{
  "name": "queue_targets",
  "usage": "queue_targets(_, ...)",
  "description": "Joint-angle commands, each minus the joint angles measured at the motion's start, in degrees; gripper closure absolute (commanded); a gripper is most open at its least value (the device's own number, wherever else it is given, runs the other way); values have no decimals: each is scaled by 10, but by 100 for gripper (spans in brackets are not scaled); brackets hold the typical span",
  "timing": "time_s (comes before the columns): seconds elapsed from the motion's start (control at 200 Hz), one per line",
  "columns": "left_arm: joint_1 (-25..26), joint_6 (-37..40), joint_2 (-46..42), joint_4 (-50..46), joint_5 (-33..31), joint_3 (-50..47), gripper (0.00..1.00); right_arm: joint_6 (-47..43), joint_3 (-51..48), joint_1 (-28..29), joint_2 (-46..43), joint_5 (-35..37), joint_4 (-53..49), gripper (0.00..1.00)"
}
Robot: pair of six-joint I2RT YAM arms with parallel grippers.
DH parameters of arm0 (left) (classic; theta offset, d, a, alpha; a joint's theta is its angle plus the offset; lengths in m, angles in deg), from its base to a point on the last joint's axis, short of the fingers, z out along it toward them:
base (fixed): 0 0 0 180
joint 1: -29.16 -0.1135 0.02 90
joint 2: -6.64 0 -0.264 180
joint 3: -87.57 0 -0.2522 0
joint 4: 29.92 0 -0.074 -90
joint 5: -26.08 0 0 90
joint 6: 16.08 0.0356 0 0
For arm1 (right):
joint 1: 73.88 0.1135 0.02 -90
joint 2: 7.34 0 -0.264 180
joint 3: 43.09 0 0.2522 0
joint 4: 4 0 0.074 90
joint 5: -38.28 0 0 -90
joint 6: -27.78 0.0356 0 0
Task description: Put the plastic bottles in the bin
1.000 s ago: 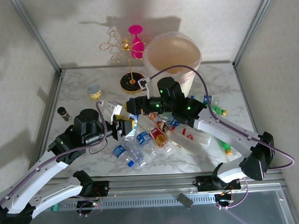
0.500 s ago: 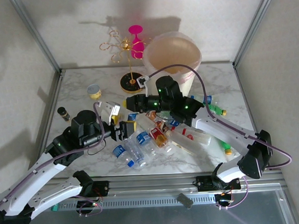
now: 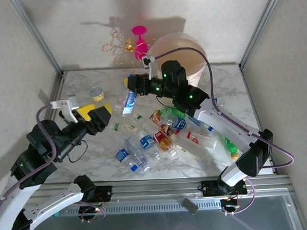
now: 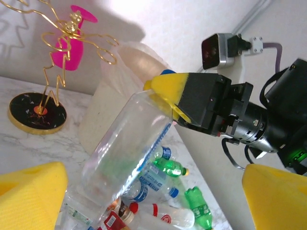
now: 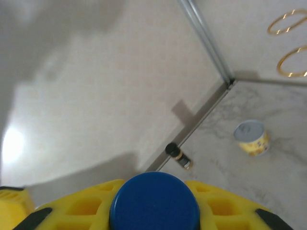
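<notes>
My right gripper (image 3: 132,83) is shut on the neck of a clear plastic bottle (image 3: 129,101) with a blue label, which hangs above the table's back left. In the right wrist view its blue cap (image 5: 153,201) sits between the yellow pads (image 5: 84,206). The left wrist view shows that bottle (image 4: 127,148) close in front, tilted. My left gripper (image 3: 99,112) stands open to the bottle's left, apart from it. Several more bottles (image 3: 164,137) lie in a pile mid-table. The bin (image 3: 184,50) stands at the back, behind the right arm.
A gold wire stand (image 3: 117,48) with a pink piece (image 3: 139,42) is left of the bin. A small cup with a yellow band (image 3: 96,93) and a dark vial (image 5: 178,155) are at the back left. Green bottles (image 3: 228,145) lie at the right.
My left gripper opened, let go of the clear bottle and drew back to the left. The right gripper shut on its neck and lifted it up and back.
</notes>
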Motion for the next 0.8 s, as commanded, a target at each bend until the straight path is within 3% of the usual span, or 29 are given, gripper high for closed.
queue_targets(0.0, 3, -45, -1, -59, -41, 50, 7, -24, 18, -9, 4, 10, 32, 86)
queue_targets(0.09, 3, -48, 10, -83, -28, 79, 7, -15, 1, -9, -10, -2, 52, 86)
queue_targets(0.215, 3, -59, 3, -82, -12, 70, 7, -7, -37, -9, -53, 34, 26, 88)
queue_targets(0.511, 3, -45, 45, -96, 48, 63, 9, -16, -70, -67, -192, 153, -142, 93)
queue_targets(0.666, 3, -40, 55, -49, 74, 48, 9, -9, -63, -185, -218, 155, -159, 93)
queue_targets(0.796, 3, -16, 65, 3, 107, 0, 10, -28, -5, -234, -175, 174, -152, 93)
